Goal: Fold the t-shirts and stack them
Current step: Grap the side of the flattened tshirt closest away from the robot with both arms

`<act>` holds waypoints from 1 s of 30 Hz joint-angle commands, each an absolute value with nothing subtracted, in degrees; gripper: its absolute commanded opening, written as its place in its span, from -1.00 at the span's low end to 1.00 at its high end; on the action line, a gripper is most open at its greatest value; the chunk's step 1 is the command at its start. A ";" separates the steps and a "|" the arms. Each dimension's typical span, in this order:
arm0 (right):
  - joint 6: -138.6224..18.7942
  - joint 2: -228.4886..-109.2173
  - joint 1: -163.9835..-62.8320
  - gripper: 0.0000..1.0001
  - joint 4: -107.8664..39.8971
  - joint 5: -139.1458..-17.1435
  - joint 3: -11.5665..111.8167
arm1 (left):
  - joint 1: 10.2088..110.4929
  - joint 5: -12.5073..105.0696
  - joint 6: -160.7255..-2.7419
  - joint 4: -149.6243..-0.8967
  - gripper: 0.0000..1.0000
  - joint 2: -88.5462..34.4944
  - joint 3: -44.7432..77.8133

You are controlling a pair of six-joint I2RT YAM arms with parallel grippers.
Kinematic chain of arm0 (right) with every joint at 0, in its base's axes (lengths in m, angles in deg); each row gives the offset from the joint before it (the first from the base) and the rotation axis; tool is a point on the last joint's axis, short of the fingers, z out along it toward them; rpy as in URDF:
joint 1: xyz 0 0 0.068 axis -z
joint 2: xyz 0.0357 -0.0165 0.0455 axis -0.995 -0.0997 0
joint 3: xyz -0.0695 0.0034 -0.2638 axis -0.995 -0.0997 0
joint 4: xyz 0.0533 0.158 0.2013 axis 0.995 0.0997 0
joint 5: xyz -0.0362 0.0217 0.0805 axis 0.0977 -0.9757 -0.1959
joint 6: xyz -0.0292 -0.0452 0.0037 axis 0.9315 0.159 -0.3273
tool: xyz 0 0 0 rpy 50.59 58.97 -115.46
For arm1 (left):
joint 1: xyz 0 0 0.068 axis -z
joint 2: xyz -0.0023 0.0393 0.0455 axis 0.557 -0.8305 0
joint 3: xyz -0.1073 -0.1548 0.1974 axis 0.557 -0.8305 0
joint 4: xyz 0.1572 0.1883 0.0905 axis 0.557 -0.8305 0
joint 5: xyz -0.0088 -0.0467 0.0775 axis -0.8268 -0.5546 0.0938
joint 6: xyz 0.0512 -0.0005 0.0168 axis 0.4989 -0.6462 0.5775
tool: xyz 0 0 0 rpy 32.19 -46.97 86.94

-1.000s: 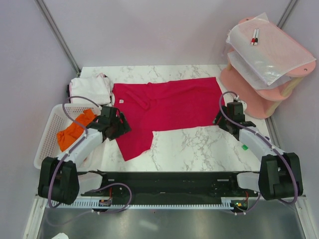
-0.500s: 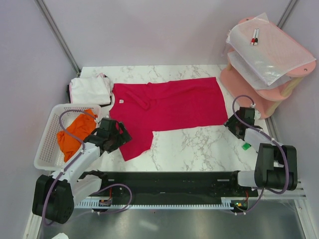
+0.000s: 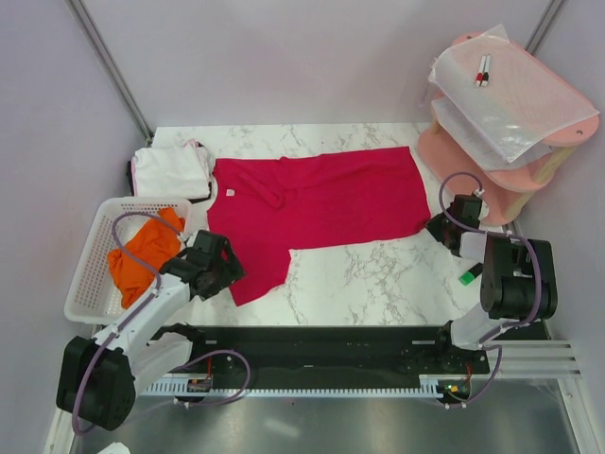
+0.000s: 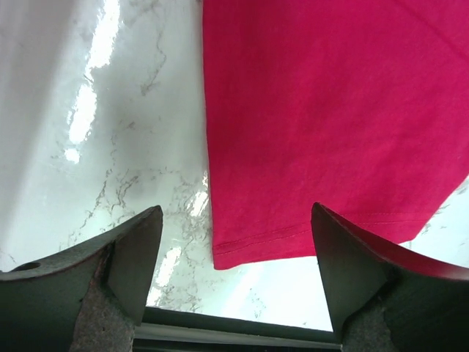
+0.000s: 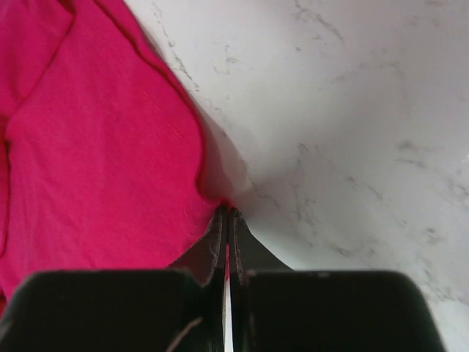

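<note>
Marble tabletop (image 3: 378, 274) holds the red t-shirt (image 3: 321, 203) flat, right end effector (image 5: 226, 214) pinching its corner, left end effector (image 4: 236, 213) spread over the near edge, so the fold seems just starting and left should grab next.

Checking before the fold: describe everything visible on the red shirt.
The red shirt is plain crimson soft cloth, spread mostly flat on the marble table. It has a small white tag and wrinkles near its left end, by the folded white shirt. One stitched-hem flap reaches toward the near edge, under the open left gripper. The right gripper is shut on its right near corner, which is slightly raised.
</note>
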State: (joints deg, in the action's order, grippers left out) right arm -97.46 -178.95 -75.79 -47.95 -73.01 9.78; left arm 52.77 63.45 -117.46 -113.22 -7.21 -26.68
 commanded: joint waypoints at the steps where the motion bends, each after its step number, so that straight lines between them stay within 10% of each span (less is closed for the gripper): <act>1: -99.33 -182.78 -75.67 -1.00 -49.34 -76.83 10.96 | 55.82 62.37 -120.86 -114.45 0.69 -9.71 -27.42; 9: -100.73 -184.28 -75.67 -0.99 -51.72 -80.60 11.49 | 60.48 61.93 -123.15 -112.09 0.37 -10.33 -29.62; 16: -99.25 -182.17 -75.67 -1.00 -50.49 -81.58 11.67 | 61.62 60.52 -122.36 -108.30 -0.96 -15.95 -28.74; 30: -93.27 -165.13 -75.67 -1.00 -37.32 -83.78 3.67 | 63.82 61.84 -126.93 -120.16 -0.96 4.69 -27.51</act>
